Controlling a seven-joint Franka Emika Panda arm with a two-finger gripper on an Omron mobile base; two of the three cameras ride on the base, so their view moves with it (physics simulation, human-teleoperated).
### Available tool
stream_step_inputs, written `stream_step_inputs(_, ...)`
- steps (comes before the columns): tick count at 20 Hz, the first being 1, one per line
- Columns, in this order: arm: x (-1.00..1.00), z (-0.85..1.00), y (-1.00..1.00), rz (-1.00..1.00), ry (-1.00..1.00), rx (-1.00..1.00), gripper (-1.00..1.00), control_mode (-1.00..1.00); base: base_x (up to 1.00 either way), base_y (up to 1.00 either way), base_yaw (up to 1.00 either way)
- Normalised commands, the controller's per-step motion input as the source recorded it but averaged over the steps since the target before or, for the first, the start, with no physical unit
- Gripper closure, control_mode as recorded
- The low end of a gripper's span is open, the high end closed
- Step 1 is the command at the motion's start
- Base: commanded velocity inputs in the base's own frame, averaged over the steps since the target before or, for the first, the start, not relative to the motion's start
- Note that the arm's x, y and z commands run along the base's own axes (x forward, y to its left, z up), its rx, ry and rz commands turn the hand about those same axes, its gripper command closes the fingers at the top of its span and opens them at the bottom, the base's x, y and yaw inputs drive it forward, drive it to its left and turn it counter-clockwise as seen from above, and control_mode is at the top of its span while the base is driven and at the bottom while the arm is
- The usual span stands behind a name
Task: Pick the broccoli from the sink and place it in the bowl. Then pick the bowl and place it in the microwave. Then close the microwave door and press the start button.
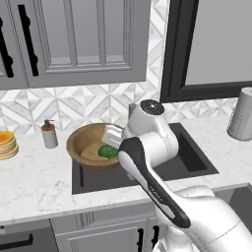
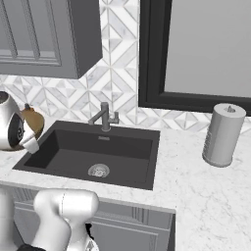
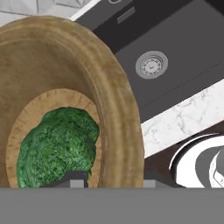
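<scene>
Bowl gripped at its rim, lifted over the sink's left edge

The gripper (image 3: 107, 183) pinches the wooden bowl's (image 1: 87, 139) thick, grainy rim, jaws nearly together. The lumpy green broccoli (image 3: 57, 146) lies on the bowl's flat bottom. The dark, smooth sink (image 2: 117, 149) lies open to the right; a soap bottle (image 1: 48, 134) stands near on the left.

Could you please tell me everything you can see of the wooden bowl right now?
The wooden bowl is wide, shallow and round, light brown with visible grain and a flat inner base. It is tilted, over the left end of the sink, with the broccoli lying inside. The gripper is shut on its rim.
</scene>
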Motion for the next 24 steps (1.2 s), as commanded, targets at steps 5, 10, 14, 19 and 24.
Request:
stream_step_inputs(5, -0.25, 0.22, -0.71, -0.15, 0.01, 0.0, 1.0, -1.0, 0.0, 0.0, 0.0)
stream_step_inputs(10, -0.31, 0.18, -0.5, -0.07, 0.0, 0.0, 1.0, -1.0, 0.0, 0.0, 0.0)
stream_step_inputs(14, -0.26, 0.15, -0.26, -0.04, 0.0, 0.0, 1.0, -1.0, 0.0, 0.0, 0.0)
stream_step_inputs(19, -0.02, 0.0, 0.01, 0.0, 0.0, 0.0, 1.0, -1.0, 0.0, 0.0, 0.0)
stream_step_inputs(24, -0.06, 0.0, 0.04, 0.0, 0.0, -0.01, 1.0, 1.0, -0.2, 0.02, -0.03)
